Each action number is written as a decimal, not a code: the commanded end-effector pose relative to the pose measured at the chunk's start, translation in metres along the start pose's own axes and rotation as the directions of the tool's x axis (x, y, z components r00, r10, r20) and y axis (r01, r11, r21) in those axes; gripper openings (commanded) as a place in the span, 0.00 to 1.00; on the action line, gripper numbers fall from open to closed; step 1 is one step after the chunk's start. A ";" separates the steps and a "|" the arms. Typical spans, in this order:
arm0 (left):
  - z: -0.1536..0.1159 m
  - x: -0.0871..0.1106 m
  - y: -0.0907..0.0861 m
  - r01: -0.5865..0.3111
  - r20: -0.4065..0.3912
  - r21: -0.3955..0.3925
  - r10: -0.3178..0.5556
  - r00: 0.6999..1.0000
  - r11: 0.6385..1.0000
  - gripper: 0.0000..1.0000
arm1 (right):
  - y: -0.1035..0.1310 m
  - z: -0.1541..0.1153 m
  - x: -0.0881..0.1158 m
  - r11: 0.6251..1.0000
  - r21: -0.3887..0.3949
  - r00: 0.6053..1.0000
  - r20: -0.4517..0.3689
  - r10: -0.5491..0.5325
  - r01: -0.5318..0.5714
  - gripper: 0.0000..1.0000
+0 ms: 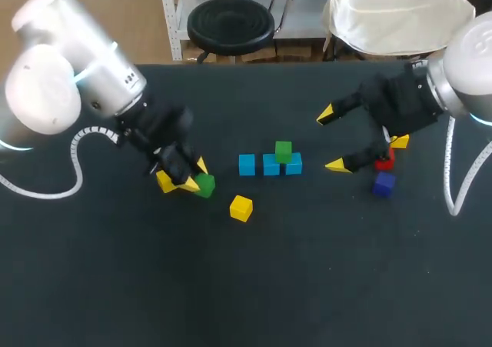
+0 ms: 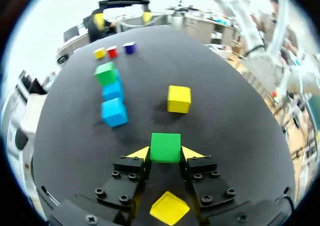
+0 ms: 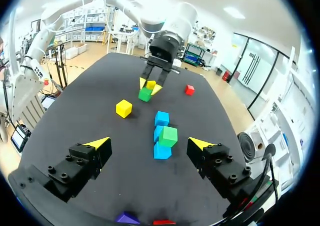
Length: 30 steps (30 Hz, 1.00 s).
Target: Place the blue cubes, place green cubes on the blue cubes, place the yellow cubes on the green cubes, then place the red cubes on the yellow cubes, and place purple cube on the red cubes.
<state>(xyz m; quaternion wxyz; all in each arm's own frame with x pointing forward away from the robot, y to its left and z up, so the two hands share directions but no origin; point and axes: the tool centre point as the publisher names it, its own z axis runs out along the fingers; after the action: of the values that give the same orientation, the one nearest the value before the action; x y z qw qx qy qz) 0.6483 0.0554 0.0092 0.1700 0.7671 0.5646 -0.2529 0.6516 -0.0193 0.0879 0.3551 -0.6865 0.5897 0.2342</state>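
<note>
green tier: left fingers (image 2: 139, 153) clamped on green cube (image 2: 165, 147), right fingers (image 3: 99, 143) apart; nxt needs lift, seat on blue cubes (image 1: 247, 165).

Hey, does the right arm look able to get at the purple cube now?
Probably yes. The right gripper is open and empty, and the purple cube sits close by with nothing on top. The red cube stands close beside it, so room may be tight on that side.
</note>
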 end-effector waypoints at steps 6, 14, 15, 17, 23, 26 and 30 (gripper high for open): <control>-0.019 -0.024 -0.005 0.076 -0.001 -0.157 -0.077 0.997 0.985 0.00 | 0.000 0.000 0.000 1.000 0.000 1.000 0.002 0.000 0.000 1.00; -0.029 -0.043 0.001 0.013 0.021 -0.194 -0.009 1.000 0.981 0.00 | 0.000 0.000 0.000 1.000 0.000 1.000 0.002 0.000 0.000 1.00; -0.031 -0.045 0.000 0.013 0.024 -0.191 -0.009 1.000 0.981 0.00 | 0.000 0.000 0.000 1.000 0.000 1.000 0.002 0.000 0.000 1.00; -0.033 -0.048 0.002 0.000 0.038 -0.186 0.007 0.999 0.982 0.00 | 0.000 0.000 0.000 1.000 0.000 1.000 0.002 0.000 0.000 1.00; -0.036 -0.053 0.008 0.096 0.001 -0.199 -0.097 0.995 0.975 0.00 | 0.000 0.000 0.000 1.000 0.000 1.000 0.002 0.000 0.000 1.00; -0.036 -0.056 0.009 0.126 -0.017 -0.206 -0.132 0.991 0.970 0.00 | 0.000 0.000 0.000 1.000 0.000 1.000 0.002 0.000 0.000 1.00; -0.035 -0.058 0.010 0.156 -0.032 -0.193 -0.165 0.986 0.969 0.00 | 0.000 0.000 0.000 1.000 0.000 1.000 0.002 0.000 0.000 1.00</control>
<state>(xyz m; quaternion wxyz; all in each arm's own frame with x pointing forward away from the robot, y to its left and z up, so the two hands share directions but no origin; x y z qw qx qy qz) 0.6477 0.0298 0.0697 0.2200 0.7015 0.6489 -0.1962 0.6516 -0.0193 0.0879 0.3551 -0.6865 0.5897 0.2342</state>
